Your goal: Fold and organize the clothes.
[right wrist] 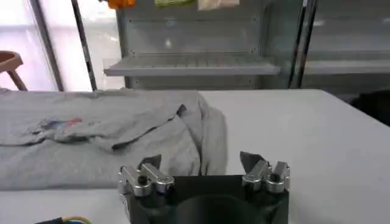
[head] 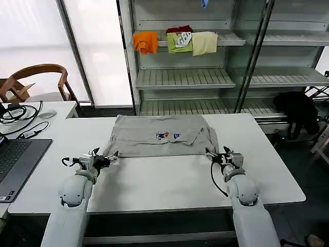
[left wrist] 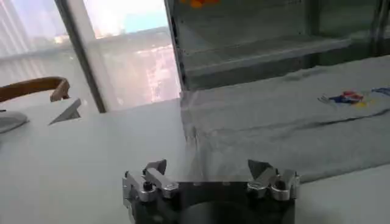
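Grey shirt point(head: 163, 136) lay partly folded on the table point(head: 154, 180); left gripper point(head: 109, 157) and right gripper point(head: 209, 153) stood wide open, empty, at its near corners; next move probably called for pinching both corners.

— what's the surface here?
— a white table point(head: 169, 177) with rounded corners, set in front of metal shelving point(head: 180, 77)
— and what lies on it?
— a light grey shirt point(head: 162, 136), spread flat near the far edge, its small coloured logo point(head: 168, 136) facing up; the cloth bunches into folds at the robot's right end
— anything else?
— a second white table point(head: 36, 110) adjoins on the left; a laptop point(head: 15, 162) lies at the near left, and cables point(head: 20, 113) and a mouse point(head: 47, 114) lie farther back
— and the shelves?
— orange, green and cream folded garments point(head: 175, 42) rest on an upper shelf
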You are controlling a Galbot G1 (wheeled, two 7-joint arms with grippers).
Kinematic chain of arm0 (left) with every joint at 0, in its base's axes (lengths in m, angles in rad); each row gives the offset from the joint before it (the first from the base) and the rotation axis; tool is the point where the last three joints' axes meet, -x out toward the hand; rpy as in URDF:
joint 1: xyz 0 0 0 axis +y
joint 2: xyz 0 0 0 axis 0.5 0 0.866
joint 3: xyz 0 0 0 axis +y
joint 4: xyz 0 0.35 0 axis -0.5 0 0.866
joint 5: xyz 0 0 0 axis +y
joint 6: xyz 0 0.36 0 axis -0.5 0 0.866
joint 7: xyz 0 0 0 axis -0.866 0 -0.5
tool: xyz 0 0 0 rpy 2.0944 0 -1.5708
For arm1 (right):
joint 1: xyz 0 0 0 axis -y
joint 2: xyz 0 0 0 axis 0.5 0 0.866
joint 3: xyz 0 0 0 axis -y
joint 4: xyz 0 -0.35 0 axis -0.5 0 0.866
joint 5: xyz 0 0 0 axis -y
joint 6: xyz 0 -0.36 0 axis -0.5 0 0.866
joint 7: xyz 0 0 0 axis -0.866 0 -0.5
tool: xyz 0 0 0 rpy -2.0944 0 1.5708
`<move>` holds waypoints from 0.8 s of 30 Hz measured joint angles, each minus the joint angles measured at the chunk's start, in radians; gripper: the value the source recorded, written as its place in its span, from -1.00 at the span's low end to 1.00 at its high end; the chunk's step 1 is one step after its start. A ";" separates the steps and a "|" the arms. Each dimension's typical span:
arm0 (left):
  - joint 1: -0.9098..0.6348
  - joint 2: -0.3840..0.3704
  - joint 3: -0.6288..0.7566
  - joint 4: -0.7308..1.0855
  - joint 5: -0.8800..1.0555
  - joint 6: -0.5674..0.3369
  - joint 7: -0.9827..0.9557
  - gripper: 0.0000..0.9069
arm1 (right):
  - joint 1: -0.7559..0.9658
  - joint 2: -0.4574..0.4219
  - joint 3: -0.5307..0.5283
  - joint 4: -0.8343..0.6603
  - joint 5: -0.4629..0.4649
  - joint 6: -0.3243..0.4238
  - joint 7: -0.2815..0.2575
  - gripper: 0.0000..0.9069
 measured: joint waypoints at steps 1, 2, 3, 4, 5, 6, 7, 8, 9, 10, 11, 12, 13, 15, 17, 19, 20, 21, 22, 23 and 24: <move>-0.001 0.000 0.000 0.002 -0.002 0.000 0.002 -0.51 | -0.001 0.001 0.000 -0.003 -0.002 0.000 -0.004 -1.00; -0.001 0.000 0.000 0.004 -0.003 0.000 0.003 -0.82 | -0.002 0.002 -0.001 -0.006 -0.003 -0.001 -0.007 -1.00; -0.001 0.000 -0.001 0.006 -0.003 0.001 0.005 -0.89 | -0.004 0.002 -0.002 -0.009 -0.004 -0.002 -0.011 -1.00; -0.001 0.001 -0.001 0.008 -0.004 0.001 0.007 -0.96 | -0.005 0.003 -0.004 -0.011 -0.005 -0.003 -0.014 -1.00; 0.000 0.002 -0.002 0.009 -0.006 0.001 0.011 -0.98 | -0.006 0.005 -0.004 -0.013 -0.005 -0.003 -0.018 -1.00; 0.001 0.003 -0.003 0.009 -0.006 0.001 0.012 -0.98 | -0.007 0.007 -0.004 -0.016 -0.006 -0.003 -0.021 -1.00; 0.003 0.004 -0.004 0.009 -0.006 0.001 0.015 -0.98 | -0.007 0.008 -0.004 -0.017 -0.007 -0.003 -0.024 -1.00; 0.004 0.004 -0.004 0.009 -0.006 0.001 0.019 -0.98 | -0.007 0.009 -0.003 -0.019 -0.007 -0.004 -0.026 -1.00; 0.005 0.004 -0.004 0.009 -0.006 0.002 0.020 -0.98 | -0.008 0.011 -0.003 -0.020 -0.007 -0.004 -0.029 -1.00; 0.005 0.004 -0.005 0.009 -0.007 0.002 0.021 -0.98 | -0.008 0.012 -0.003 -0.021 -0.007 -0.003 -0.031 -1.00; 0.006 0.004 -0.005 0.009 -0.007 0.002 0.023 -0.98 | -0.009 0.013 -0.002 -0.021 -0.006 -0.004 -0.033 -1.00; 0.006 0.004 -0.005 0.009 -0.007 0.002 0.025 -0.98 | -0.009 0.013 -0.002 -0.021 -0.006 -0.004 -0.035 -1.00; 0.007 0.004 -0.005 0.010 -0.007 0.002 0.029 -0.98 | -0.010 0.013 -0.002 -0.021 -0.006 -0.004 -0.036 -1.00; 0.008 0.004 -0.005 0.012 -0.008 0.003 0.032 -0.98 | -0.012 0.013 0.000 -0.021 -0.004 -0.004 -0.039 -1.00; 0.008 0.003 -0.005 0.014 -0.009 0.003 0.034 -1.00 | -0.014 0.013 0.001 -0.020 -0.002 -0.005 -0.042 -1.00; 0.008 0.003 -0.005 0.017 -0.010 0.003 0.035 -1.00 | -0.017 0.012 0.003 -0.019 0.001 -0.005 -0.044 -1.00; 0.008 0.003 -0.005 0.018 -0.010 0.003 0.035 -1.00 | -0.019 0.011 0.004 -0.017 0.002 -0.005 -0.045 -1.00; 0.008 0.003 -0.005 0.018 -0.010 0.003 0.035 -1.00 | -0.020 0.010 0.004 -0.015 0.004 -0.006 -0.045 -1.00; 0.008 0.002 -0.005 0.019 -0.010 0.003 0.035 -1.00 | -0.022 0.008 0.004 -0.013 0.006 -0.007 -0.045 -1.00; 0.009 0.002 -0.006 0.019 -0.011 0.002 0.035 -1.00 | -0.025 0.007 0.004 -0.010 0.009 -0.007 -0.044 -1.00; 0.010 0.002 -0.007 0.019 -0.012 0.002 0.034 -1.00 | -0.028 0.005 0.004 -0.007 0.013 -0.008 -0.044 -1.00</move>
